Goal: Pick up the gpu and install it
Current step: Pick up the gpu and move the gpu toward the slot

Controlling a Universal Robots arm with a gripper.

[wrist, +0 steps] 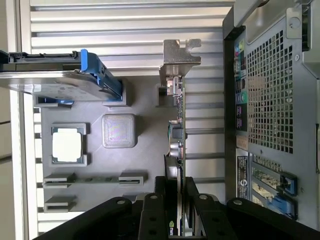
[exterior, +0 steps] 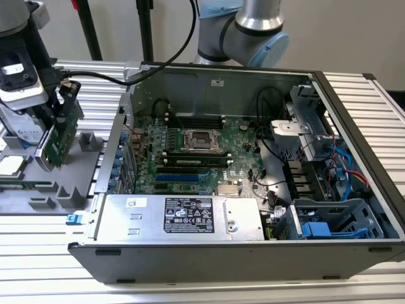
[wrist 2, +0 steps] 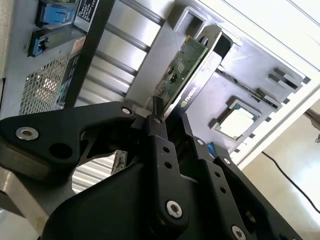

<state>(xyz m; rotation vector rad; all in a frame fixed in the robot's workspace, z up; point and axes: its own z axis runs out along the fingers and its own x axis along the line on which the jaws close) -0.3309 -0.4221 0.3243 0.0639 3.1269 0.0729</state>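
**Exterior view.** The gpu, a flat green circuit card with a black cooler shroud and a silver metal bracket, stands on edge at the exterior view's left. It is outside the open grey metal computer case and over the grey moulded parts tray. The black gripper holds it from above. Whether the card's lower edge is clear of the tray cannot be told. The large green motherboard lies inside the case, well apart from the card. Everything rests on a ribbed aluminium table, with a plain pale wall behind.

**Second wrist view.** The fingers are clenched on the gpu, one on each face, toward the end away from the bracket.

**First wrist view.** The gpu is seen edge-on, with its silver bracket at the far end from the gripper. It sits beside the case's perforated rear panel without touching it.

**Handling, as judged.** The card is probably light and rigid but fragile. The safest hold looks to be across the shroud and the bare board, as it is gripped now. That hold keeps off the connector edge and the small components. The smooth faces may slip if the card is twisted.
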